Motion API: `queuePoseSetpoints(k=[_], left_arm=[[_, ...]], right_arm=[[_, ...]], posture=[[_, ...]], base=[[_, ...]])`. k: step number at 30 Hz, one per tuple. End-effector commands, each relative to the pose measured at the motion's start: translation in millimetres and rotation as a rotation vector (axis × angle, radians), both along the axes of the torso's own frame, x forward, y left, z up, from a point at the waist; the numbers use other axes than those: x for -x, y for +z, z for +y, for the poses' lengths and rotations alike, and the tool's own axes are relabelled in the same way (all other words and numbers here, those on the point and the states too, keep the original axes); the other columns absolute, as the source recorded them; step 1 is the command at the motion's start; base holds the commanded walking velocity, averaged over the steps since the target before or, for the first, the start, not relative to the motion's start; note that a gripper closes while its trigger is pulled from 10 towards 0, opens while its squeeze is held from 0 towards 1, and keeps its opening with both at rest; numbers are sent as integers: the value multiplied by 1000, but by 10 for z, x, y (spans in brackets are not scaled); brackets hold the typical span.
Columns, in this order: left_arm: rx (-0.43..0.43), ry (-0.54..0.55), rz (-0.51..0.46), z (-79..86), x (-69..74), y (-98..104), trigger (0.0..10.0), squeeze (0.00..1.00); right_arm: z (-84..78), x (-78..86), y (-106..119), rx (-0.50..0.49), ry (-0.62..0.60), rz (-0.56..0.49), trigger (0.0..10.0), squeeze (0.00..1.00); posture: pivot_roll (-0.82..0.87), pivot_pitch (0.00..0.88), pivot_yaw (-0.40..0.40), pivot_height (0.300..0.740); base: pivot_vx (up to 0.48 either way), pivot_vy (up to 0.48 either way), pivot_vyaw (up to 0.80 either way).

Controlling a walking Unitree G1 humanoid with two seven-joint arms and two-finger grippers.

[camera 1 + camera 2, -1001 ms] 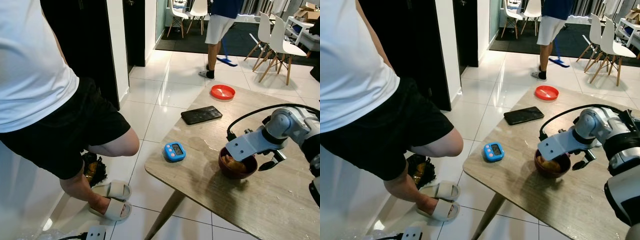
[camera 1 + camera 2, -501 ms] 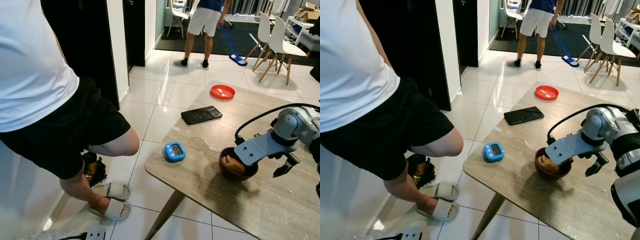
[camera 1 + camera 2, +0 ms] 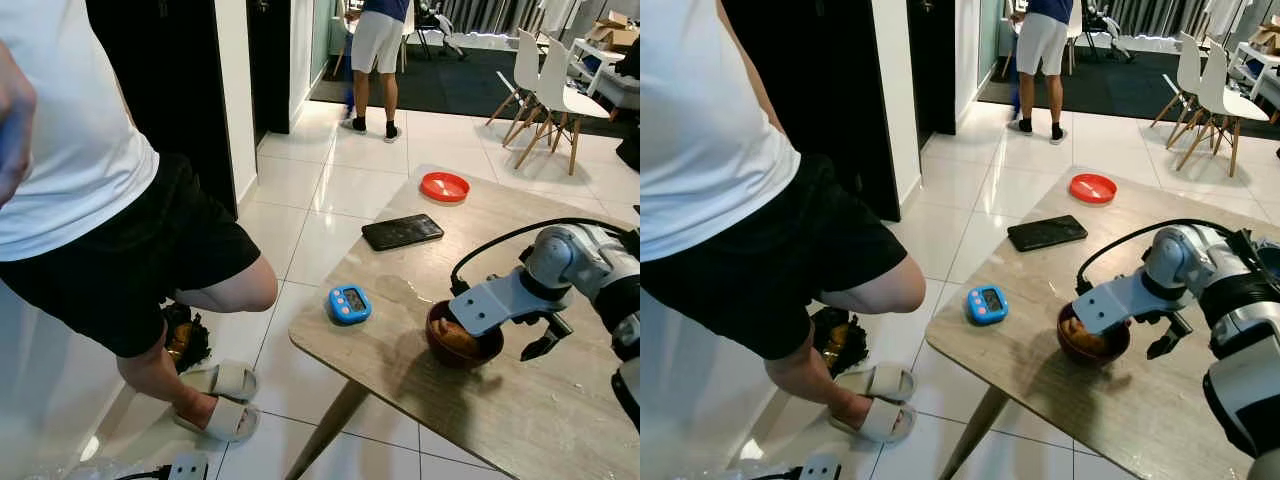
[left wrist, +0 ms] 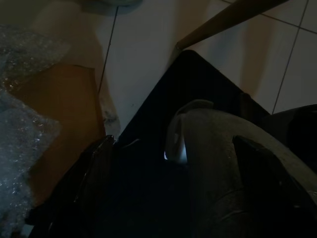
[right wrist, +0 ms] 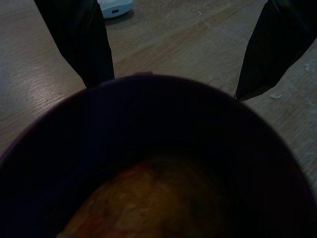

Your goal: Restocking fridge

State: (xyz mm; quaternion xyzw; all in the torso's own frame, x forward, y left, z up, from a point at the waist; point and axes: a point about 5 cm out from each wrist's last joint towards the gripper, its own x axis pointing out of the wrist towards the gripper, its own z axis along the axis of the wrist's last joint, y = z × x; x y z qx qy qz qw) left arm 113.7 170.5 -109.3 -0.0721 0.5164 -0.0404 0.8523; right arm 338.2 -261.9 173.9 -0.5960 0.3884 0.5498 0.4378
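Dark brown round bowl (image 3: 462,340) of food sits on the wooden worktop (image 3: 520,400) where we note our right gripper (image 5: 173,54), fingers spread and straddling the rim, apparently to grasp it for the fridge.

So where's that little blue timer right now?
The blue timer sits near the table's left edge, close to the corner nearest the robot, between the black phone farther back and the dark bowl to its right.

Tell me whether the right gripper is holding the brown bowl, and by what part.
Nothing is held yet. The right gripper is open, its fingers straddling the brown bowl near the rim without closing on it.
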Motion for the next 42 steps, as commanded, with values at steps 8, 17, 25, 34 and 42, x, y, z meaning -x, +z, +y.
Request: queuePoseSetpoints(k=[8, 17, 25, 34, 42], left_arm=[[48, -22, 79, -292, 153, -63, 10000, 0], [34, -4, 80, -28, 255, -67, 10000, 0], [24, 4, 93, 61, 320, -71, 10000, 0], [38, -1, 97, -116, 296, -84, 10000, 0], [47, -6, 101, -236, 299, -91, 10000, 0]], right_arm=[[77, -26, -12, 8, 26, 10, 10000, 0], [240, -77, -37, -7, 95, -17, 8392, 0], [303, -105, -15, -8, 126, -32, 0, 0], [301, -124, 16, -1, 139, -51, 0, 0], [294, -141, 25, -2, 131, -71, 0, 0]], posture=[[12, 0, -63, 739], [13, 0, -65, 739], [16, 0, -69, 739], [14, 0, -70, 739], [14, 0, -70, 739]], base=[[0, 0, 0], [0, 0, 0], [0, 0, 0], [0, 0, 0], [0, 0, 0]])
